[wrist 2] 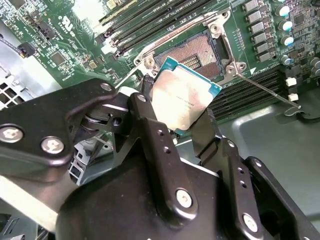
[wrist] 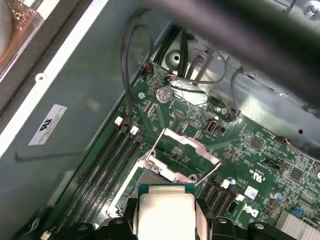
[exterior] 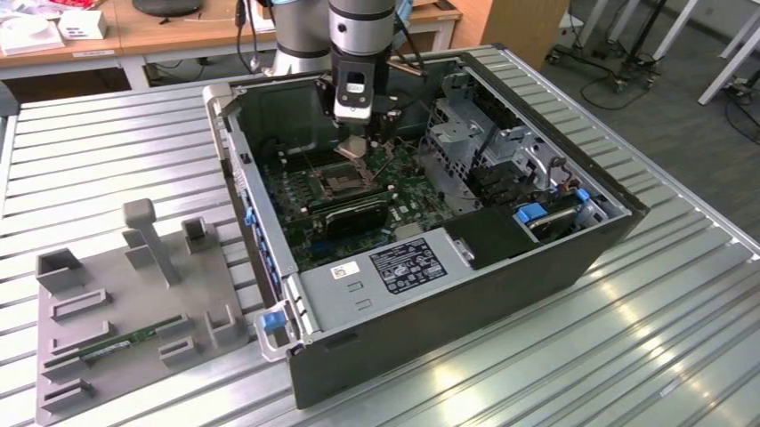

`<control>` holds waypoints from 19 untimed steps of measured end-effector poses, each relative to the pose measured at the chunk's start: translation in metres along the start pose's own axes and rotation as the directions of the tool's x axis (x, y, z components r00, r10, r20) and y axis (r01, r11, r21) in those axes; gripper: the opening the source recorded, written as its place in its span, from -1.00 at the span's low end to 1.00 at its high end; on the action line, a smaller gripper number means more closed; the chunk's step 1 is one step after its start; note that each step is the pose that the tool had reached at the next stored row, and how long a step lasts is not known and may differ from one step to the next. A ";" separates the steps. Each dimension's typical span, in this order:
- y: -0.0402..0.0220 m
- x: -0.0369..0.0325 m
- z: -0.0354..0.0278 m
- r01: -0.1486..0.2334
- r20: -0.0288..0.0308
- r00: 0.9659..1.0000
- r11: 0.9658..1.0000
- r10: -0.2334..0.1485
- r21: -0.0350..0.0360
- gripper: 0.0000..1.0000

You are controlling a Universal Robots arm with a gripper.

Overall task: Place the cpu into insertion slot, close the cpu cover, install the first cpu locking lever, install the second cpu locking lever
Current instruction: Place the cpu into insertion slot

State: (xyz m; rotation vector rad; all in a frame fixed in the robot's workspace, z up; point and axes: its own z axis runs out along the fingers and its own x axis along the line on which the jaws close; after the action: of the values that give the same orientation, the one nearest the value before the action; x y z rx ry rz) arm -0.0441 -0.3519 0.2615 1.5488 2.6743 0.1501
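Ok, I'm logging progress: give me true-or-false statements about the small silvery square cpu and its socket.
1. The gripper holds the small silvery-topped square cpu. True.
2. The cpu sits in the square socket. False: the socket is bare; the cpu is held clear of it.
3. The thin silver hinged cpu cover is shut over the socket. False: it stands open.
4. A grey slotted fixture lies outside the black computer case. True.

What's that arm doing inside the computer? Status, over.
Arm's gripper shut on the cpu. It hovers over the open socket, not yet seated. The cpu cover stands raised. Nothing seen between cpu and socket.
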 end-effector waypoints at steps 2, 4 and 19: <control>-0.0003 0.0002 0.0002 -0.024 0.002 1.000 1.000 0.024 0.000 0.08; -0.0004 0.0002 0.0003 -0.053 0.006 0.999 0.999 0.053 -0.001 0.08; -0.0014 0.0007 0.0020 -0.273 0.029 0.962 0.962 0.273 -0.006 0.08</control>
State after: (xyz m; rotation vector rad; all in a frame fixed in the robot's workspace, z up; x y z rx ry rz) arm -0.0454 -0.3519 0.2594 1.8966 2.4242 0.1378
